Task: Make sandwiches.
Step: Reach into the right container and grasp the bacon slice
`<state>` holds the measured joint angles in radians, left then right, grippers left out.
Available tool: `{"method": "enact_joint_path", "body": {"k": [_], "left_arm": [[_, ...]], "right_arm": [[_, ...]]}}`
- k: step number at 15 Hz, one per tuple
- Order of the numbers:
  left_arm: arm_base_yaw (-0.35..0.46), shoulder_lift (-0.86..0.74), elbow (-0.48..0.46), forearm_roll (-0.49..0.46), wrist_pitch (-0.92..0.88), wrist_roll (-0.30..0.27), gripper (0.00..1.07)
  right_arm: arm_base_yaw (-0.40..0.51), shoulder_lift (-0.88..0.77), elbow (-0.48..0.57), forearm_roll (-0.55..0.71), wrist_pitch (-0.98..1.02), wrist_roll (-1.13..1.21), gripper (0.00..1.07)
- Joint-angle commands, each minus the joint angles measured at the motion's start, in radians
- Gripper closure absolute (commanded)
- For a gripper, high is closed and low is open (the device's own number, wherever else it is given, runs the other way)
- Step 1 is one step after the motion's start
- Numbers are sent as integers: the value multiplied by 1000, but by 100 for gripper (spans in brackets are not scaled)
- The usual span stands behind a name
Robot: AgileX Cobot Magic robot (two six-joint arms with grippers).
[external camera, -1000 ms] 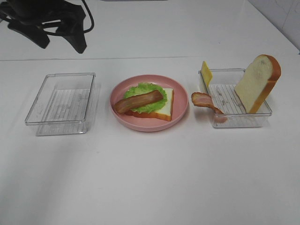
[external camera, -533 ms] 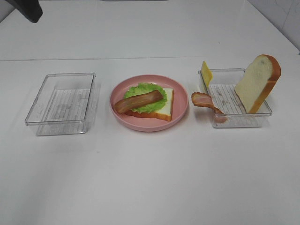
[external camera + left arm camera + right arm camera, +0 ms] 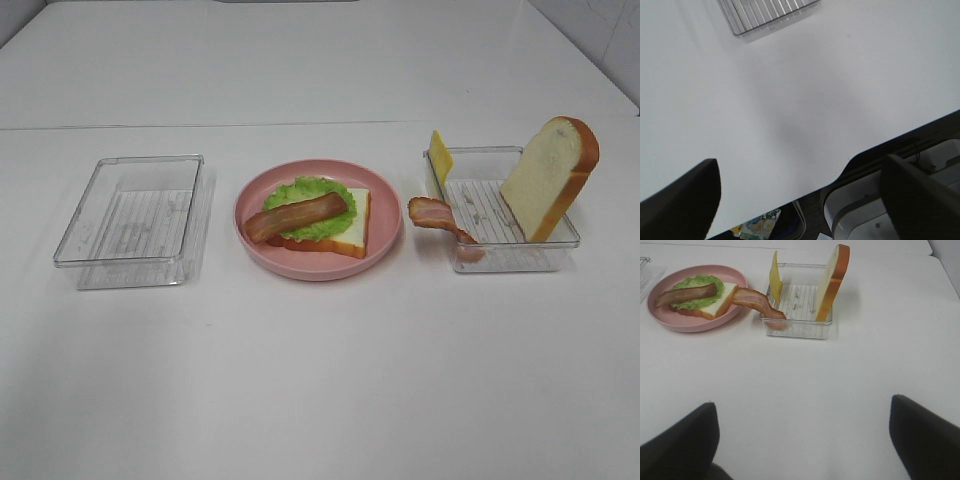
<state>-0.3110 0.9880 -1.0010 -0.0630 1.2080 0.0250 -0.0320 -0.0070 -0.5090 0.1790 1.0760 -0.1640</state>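
Note:
The partly built sandwich lies on a round pink plate at the table's middle: a white bread slice, a green lettuce leaf and one bacon strip on top. To its right, a clear tray holds a second bread slice leaning upright and a yellow cheese slice on edge. Another bacon strip hangs over that tray's left wall. My right gripper is open, well short of the tray. My left gripper is open above the table's edge. Neither shows in the exterior view.
An empty clear tray sits left of the plate; its corner shows in the left wrist view. Past the table's edge there is a white machine base.
The dark left arm that stood at the upper left of the exterior view has drawn out of that view. The food and trays have not moved.

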Motion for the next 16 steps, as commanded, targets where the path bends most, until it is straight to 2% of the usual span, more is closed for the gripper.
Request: {"method": "enact_joint_path", "body": {"k": [1,6,8,9,10,12,13,16], "left_arm": [[-2,-164,143,-2,-28,-7,25],[-2,-535,343,-1,-64,-6,25],[-2,-653,379,-1,-71,-3,25],[-2,-789,425,-1,-74,-3,25],[-2,-856,445,-1,-75,-3,25],[-2,-973,461,-1,-90,0,25],[-2,-1022,466,1,-110,0,25],[-2,-999,490,7,-151,5,25]], "right_arm": [[-3,-12,3,3,-7,-7,20],[-3,-12,3,3,-7,-7,20],[-3,-12,3,3,-7,-7,20],[-3,-12,3,3,-7,-7,20],[-3,-12,3,3,-7,-7,20],[-3,-12,3,3,-7,-7,20],[-3,-12,3,3,-7,-7,20],[-3,-3,3,5,-9,-7,20]]}}
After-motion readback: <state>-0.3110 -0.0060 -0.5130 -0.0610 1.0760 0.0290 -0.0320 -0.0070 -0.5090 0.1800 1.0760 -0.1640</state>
